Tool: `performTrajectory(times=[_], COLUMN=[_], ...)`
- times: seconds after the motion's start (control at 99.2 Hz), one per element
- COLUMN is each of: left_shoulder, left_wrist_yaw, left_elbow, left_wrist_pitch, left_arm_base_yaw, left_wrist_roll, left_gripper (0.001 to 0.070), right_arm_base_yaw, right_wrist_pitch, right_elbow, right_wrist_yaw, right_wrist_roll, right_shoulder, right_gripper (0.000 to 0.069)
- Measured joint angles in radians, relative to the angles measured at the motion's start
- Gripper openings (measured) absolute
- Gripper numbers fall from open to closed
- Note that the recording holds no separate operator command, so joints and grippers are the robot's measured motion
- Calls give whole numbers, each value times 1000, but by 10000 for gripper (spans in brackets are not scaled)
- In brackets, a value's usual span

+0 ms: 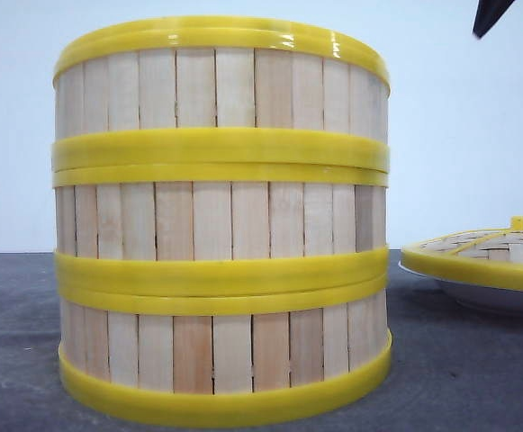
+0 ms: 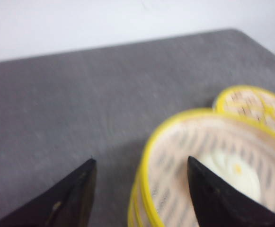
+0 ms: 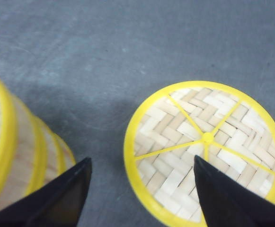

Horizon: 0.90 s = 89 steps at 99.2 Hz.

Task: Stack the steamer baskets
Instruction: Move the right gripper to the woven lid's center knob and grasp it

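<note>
We see the three steamer baskets point(image 1: 220, 220) stacked on the grey table point(image 1: 18, 342), woven lid point(image 1: 482, 252) on a white plate point(image 1: 491, 295) to their right. Left gripper point(image 2: 139, 189) and right gripper point(image 3: 142, 189) hang above, both spread apart, empty.

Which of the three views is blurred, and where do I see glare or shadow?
Left wrist view: blurred, the steamer baskets and the left gripper look soft. Front view: sharp, with glare on the top yellow rim. Right wrist view: fairly sharp on the woven lid; a soft shadow lies on the table beside the stack.
</note>
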Motion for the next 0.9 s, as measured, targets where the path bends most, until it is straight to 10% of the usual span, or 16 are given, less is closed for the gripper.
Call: performTrajectory(times=[0.363, 0.897], left_shoulder=[-279, -334], left_wrist_yaw=[0, 0], left_elbow=[-225, -225], left_wrist_pitch=[87, 74], left_arm_base_yaw=[-159, -169], left_wrist_roll=[-5, -9], left_gripper=[357, 357], right_arm_base_yaw=[-192, -214], right_wrist_pitch=[42, 192], right_elbow=[4, 4], right_wrist_yaw=[-111, -59], right_wrist_roll=[5, 3], right_shoulder=[253, 466], right_gripper=[424, 325])
